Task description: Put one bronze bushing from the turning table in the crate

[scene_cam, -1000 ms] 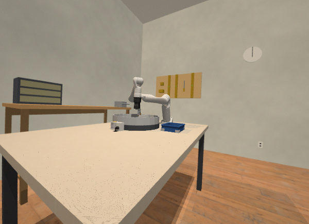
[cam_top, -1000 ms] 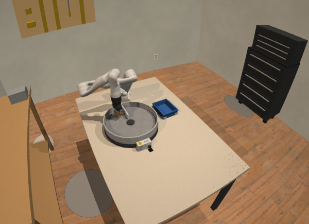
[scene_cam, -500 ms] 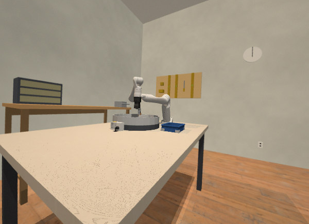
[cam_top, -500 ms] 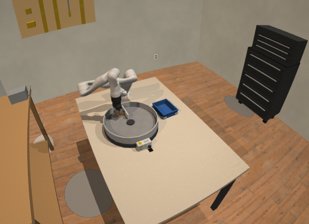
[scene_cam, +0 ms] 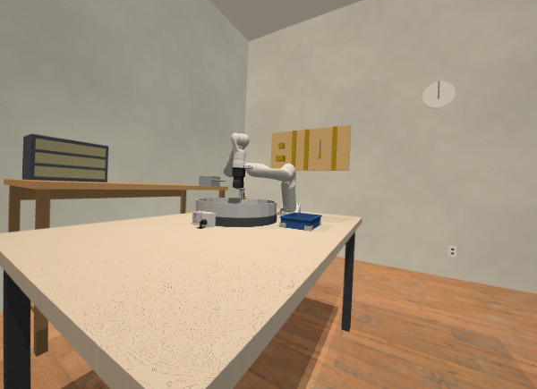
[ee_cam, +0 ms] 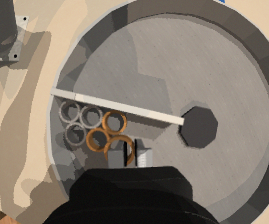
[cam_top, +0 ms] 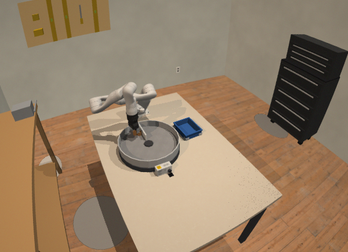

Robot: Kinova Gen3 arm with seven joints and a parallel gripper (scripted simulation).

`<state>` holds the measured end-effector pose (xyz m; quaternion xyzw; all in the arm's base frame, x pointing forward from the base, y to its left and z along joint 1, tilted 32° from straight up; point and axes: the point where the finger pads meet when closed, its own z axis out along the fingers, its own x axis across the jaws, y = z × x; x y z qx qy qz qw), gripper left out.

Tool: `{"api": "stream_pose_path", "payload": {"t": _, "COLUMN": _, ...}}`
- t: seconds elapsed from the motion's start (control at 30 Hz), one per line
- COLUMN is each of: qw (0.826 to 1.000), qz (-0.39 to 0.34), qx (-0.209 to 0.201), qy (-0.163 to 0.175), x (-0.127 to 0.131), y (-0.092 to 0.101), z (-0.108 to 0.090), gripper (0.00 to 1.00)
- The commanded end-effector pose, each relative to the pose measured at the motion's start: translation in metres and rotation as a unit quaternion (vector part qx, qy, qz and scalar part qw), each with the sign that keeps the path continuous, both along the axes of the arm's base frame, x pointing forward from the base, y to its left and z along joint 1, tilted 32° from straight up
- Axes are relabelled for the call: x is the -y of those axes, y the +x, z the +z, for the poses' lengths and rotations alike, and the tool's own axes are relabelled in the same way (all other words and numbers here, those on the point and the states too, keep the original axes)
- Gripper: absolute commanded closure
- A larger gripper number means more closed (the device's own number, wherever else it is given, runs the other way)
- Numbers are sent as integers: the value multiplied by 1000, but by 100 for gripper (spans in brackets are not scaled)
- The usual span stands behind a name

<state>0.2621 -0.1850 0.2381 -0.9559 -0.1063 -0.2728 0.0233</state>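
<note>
The round grey turning table (cam_top: 151, 163) (scene_cam: 237, 207) (ee_cam: 205, 50) stands on the table. Several ring bushings lie together by its rim below a white bar (ee_cam: 118, 104). Three are grey (ee_cam: 70, 111) and two loose ones are bronze (ee_cam: 113, 121). My gripper (cam_top: 136, 132) (scene_cam: 242, 194) (ee_cam: 130, 148) points straight down, low over this group. It is shut on another bronze bushing (ee_cam: 120, 143) (cam_top: 134, 133). The blue crate (cam_top: 191, 135) (scene_cam: 300, 221) stands empty beside the turning table, on the side away from the bushings.
A dark octagonal hub (cam_top: 148, 143) (ee_cam: 199, 125) sits at the turning table's middle. A small white control box (cam_top: 163, 167) (scene_cam: 203, 218) stands at its front edge. The arm's base (cam_top: 145, 108) is behind the turning table.
</note>
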Motion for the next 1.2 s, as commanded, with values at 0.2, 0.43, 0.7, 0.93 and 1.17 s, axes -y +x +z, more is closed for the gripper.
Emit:
{"api": "stream_pose_path", "payload": {"t": 0.2, "qw": 1000, "qz": -2, "qx": 1, "qy": -1, "x": 3, "y": -6, "z": 10, "gripper": 100}}
{"api": "stream_pose_path", "payload": {"t": 0.43, "qw": 1000, "qz": -3, "qx": 1, "qy": 0, "x": 4, "y": -15, "z": 24, "gripper": 100}}
{"api": "stream_pose_path", "payload": {"t": 0.7, "qw": 1000, "qz": -3, "qx": 1, "qy": 0, "x": 4, "y": -15, "z": 24, "gripper": 100}}
{"api": "stream_pose_path", "payload": {"t": 0.93, "qw": 1000, "qz": -4, "qx": 2, "qy": 3, "x": 6, "y": -27, "z": 47, "gripper": 100}}
{"api": "stream_pose_path", "payload": {"t": 1.17, "qw": 1000, "qz": -4, "qx": 2, "qy": 3, "x": 6, "y": -27, "z": 47, "gripper": 100}}
